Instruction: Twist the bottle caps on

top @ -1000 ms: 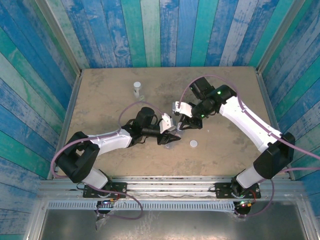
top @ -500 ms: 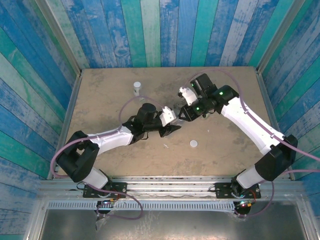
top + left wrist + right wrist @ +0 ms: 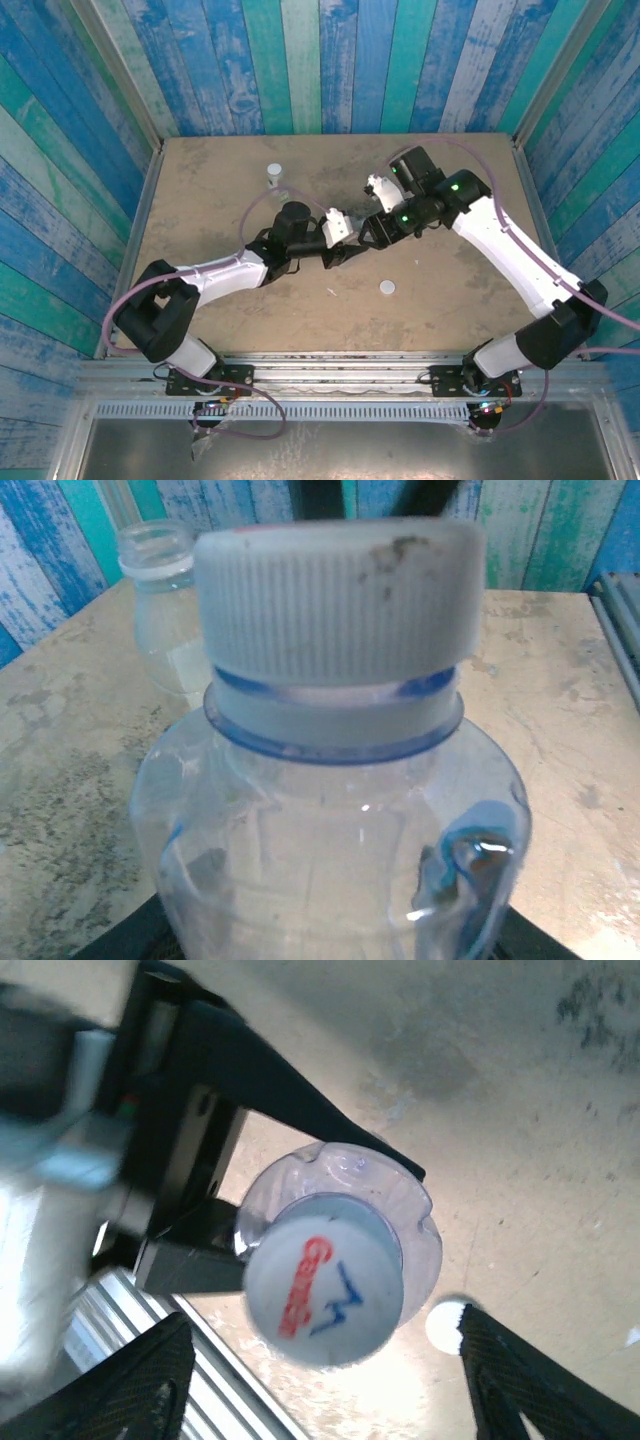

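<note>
Bottle [image 3: 330, 860] well inside table [image 3: 200, 200] edges

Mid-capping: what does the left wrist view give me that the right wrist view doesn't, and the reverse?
Left wrist adds the side profile: the white cap sits on the neck of the clear bottle, and an uncapped bottle stands behind it to the left.

Right wrist adds the top-down look: red and blue print on the cap top, the left gripper clamped around the bottle, the right gripper open and off the cap, and a loose cap on the table.

Both share the capped bottle and the tabletop.
</note>
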